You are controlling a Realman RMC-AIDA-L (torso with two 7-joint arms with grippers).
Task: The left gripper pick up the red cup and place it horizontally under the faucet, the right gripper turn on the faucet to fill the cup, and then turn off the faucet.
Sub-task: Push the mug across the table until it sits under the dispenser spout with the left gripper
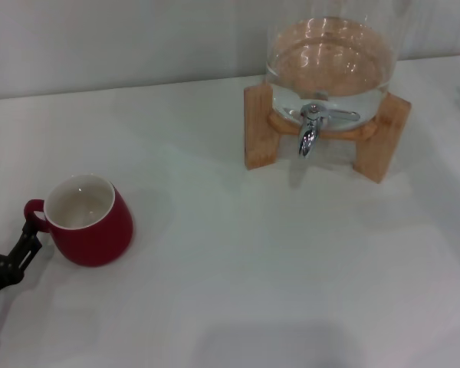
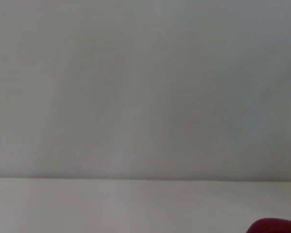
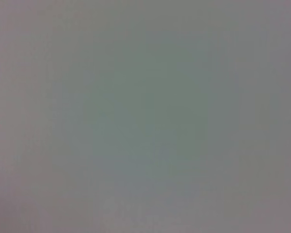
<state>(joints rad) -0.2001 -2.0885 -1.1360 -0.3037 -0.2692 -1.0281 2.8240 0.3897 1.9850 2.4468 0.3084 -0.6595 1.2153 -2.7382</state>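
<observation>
No readable text, labels or numbers, perhaps too small anywhere

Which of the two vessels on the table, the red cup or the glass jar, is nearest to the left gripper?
The red cup: the left gripper is at its handle, while the glass jar stands far across the table on its wooden stand.

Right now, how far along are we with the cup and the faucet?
Done: nothing yet. The red cup stands upright on the white table, far from the faucet, whose glass jar holds water. In hand: the left gripper is at the cup's handle, grip unclear. Left: lift, place under the spout, open and close the tap. The right gripper is out of view.
</observation>
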